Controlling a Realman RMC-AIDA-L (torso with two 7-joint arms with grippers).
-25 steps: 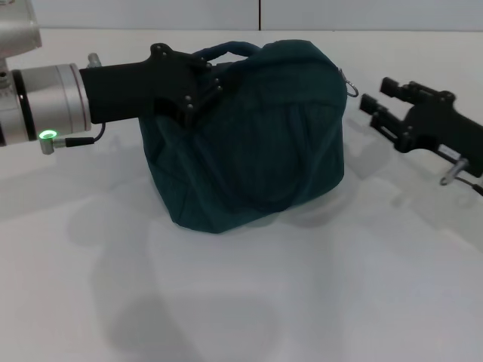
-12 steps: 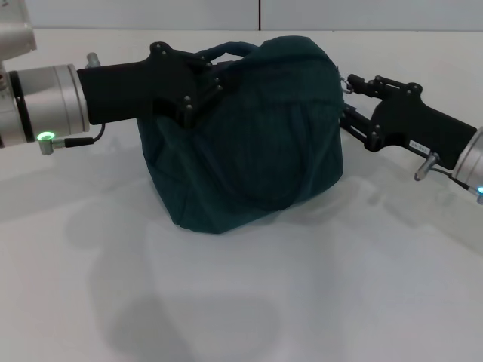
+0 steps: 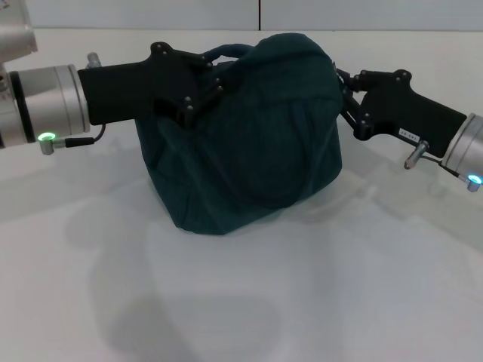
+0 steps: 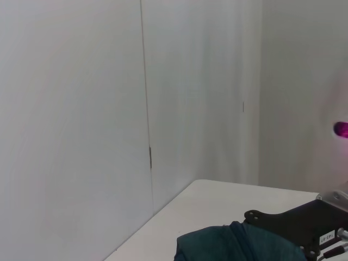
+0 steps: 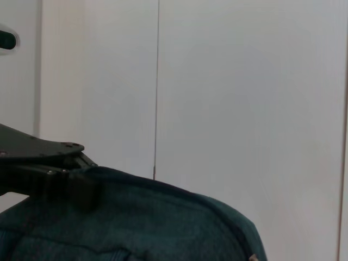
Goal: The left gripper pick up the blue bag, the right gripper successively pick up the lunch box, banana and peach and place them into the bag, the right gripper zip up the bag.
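Head view: we see the blue bag (image 3: 249, 136) on the white desk (image 3: 302, 286), left end effector (image 3: 198, 84) clamped on its upper left edge by the handle, right end effector (image 3: 343, 94) at its upper right corner, finger state unclear. Left wrist view: only the bag top (image 4: 239, 247) and the right end effector's body beyond it. Right wrist view: bag top (image 5: 136, 223) with the left end effector (image 5: 65, 174) on its edge.

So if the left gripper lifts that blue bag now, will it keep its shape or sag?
Likely sag: the blue bag is soft fabric, creased and slumped on the table. Its rounded bulge suggests contents, so probably weighty. The left gripper grips near the handle, so the base may droop.
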